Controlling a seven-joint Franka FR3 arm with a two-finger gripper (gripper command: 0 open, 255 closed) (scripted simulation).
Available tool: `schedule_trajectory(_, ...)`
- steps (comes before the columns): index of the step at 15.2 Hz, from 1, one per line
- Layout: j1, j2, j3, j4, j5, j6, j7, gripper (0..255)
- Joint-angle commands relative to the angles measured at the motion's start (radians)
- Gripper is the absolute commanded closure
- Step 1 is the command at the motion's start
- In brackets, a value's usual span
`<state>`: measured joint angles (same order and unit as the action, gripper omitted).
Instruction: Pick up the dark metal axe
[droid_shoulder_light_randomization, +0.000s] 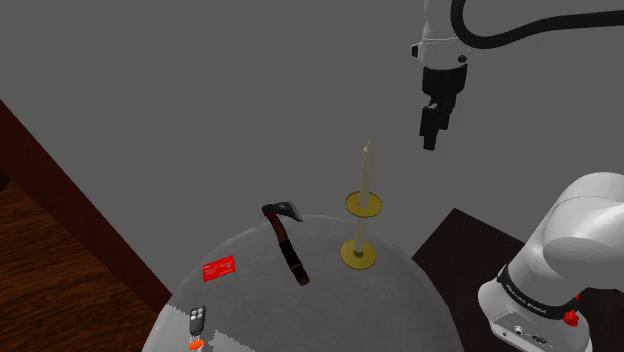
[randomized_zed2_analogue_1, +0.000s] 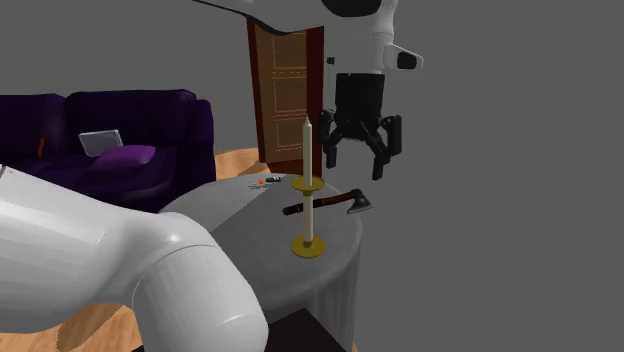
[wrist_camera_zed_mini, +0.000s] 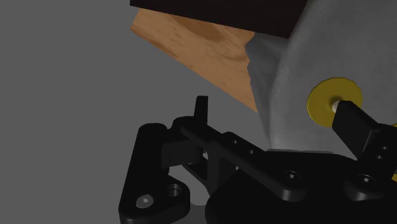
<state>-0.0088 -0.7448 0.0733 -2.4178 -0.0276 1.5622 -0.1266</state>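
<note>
- ok so we're at the approach stage; the gripper (randomized_zed2_analogue_1: 357, 160) hangs high over the table (droid_shoulder_light_randomization: 330, 310), fingers spread apart, nothing between them
- the axe (droid_shoulder_light_randomization: 286, 243) lies flat near the middle of the round grey top, well below the gripper; in the shoulder view its head points to the far rim and the handle runs back toward the near one
- the catch is the candlestick (droid_shoulder_light_randomization: 361, 225); it stands just beside the axe on the shoulder view's right, tall and skinny, and we reckon it's the one thing we could knock over
- so we'd line up over the handle while we're high, then come straight down; dropping first and sliding across risks swiping the candle
- we'd turn the wrist so the fingers straddle the handle crosswise, and grab close to the head, since that's probably where the weight sits
- looks-wise: dark, nearly black head with a paler cutting edge, reddish-brown handle; the tail end looks darker, maybe a wrapped grip, but that's hard to tell from here
- the red card (droid_shoulder_light_randomization: 220, 267) and key fob (droid_shoulder_light_randomization: 198, 320) sit nearer the rim, well apart from the axe; no worries there
</note>
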Motion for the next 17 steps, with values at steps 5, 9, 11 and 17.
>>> schedule_trajectory(5,0.015,0.043,0.063,-0.055,0.067,0.111,0.108,0)
schedule_trajectory(9,0.031,0.113,0.127,-0.087,0.127,0.232,0.212,0)
schedule_trajectory(11,0.037,0.158,0.160,-0.094,0.152,0.294,0.263,0)
schedule_trajectory(17,0.045,0.330,0.259,-0.077,0.201,0.485,0.416,0)
